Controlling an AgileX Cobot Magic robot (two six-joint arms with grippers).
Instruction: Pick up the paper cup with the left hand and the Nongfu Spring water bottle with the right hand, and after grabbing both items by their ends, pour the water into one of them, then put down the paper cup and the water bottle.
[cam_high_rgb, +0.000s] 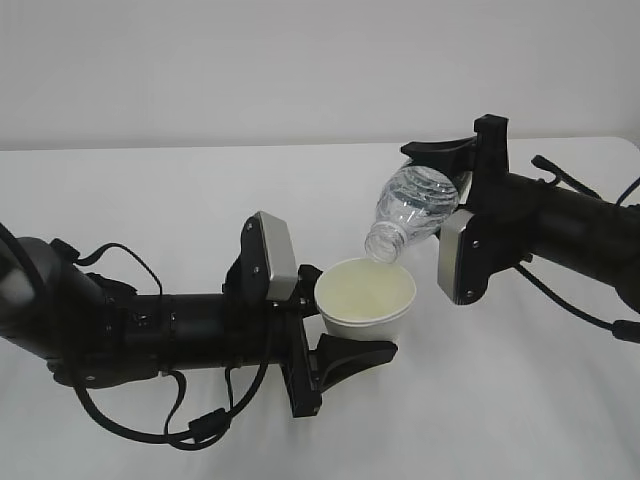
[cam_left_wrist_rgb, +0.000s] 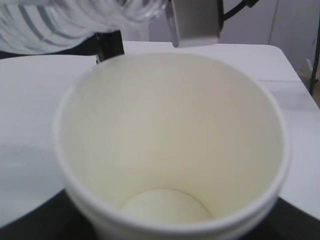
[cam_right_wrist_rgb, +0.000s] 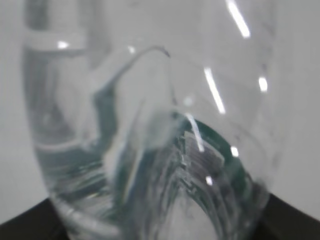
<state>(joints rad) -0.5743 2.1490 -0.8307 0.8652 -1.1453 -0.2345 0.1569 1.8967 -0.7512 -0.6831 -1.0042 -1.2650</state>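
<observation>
Paper cup (cam_high_rgb: 365, 297), small, white and tapered with a rolled rim and a pale yellowish inside, is what we see held above the white desk (cam_high_rgb: 180, 200) near the middle of the exterior view, upright with its mouth open to the top. We see the left hand's black two-finger pincer (cam_high_rgb: 345, 335) grasping the cup around its lower wall, one finger showing under and in front of it, and a grey rectangular block (cam_high_rgb: 273, 256) sits on that arm just behind the cup. From the left wrist view we look at a slant into the cup (cam_left_wrist_rgb: 170, 145); we cannot tell whether any water lies on its bottom. Up and to the right, the small clear ribbed plastic water bottle (cam_high_rgb: 412, 210) is tilted steeply, its uncapped neck pointing down and left, the mouth just above the cup's far rim. We see the right hand's black pincer (cam_high_rgb: 455, 170) clenched on the bottle's base end. In the right wrist view the bottle (cam_right_wrist_rgb: 150, 130) fills the frame, with a dark green patch showing through the clear plastic.
</observation>
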